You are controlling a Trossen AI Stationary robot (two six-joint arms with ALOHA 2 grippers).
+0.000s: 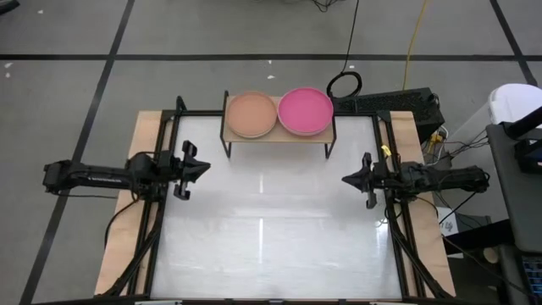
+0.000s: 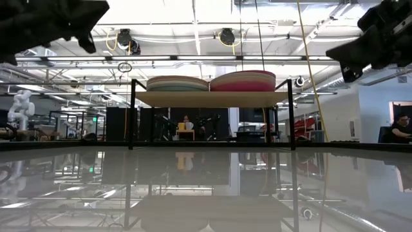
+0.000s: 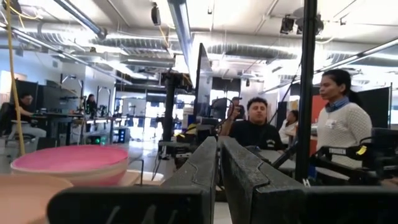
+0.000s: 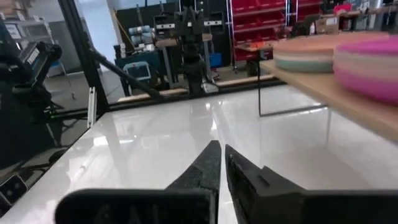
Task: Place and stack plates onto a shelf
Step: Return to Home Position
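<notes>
Two stacks of plates stand on the shelf [image 1: 278, 134] at the table's far edge: one topped by a peach plate [image 1: 251, 113], one topped by a magenta plate [image 1: 305, 110]. The low view shows the peach-topped stack [image 2: 177, 83] and the magenta-topped stack [image 2: 243, 81] side by side on the wooden top [image 2: 209, 98]. My left gripper [image 1: 206, 168] hovers shut at the table's left side, its fingers [image 3: 219, 177] closed together. My right gripper [image 1: 345, 179] hovers shut at the right side, its fingers [image 4: 219, 165] closed. Neither holds anything.
The white tabletop [image 1: 271, 237] spreads in front of the shelf between both arms. Black frame rails run along the table's left [image 1: 152, 229] and right [image 1: 398, 237] sides. People sit and stand in the room beyond, far from the table.
</notes>
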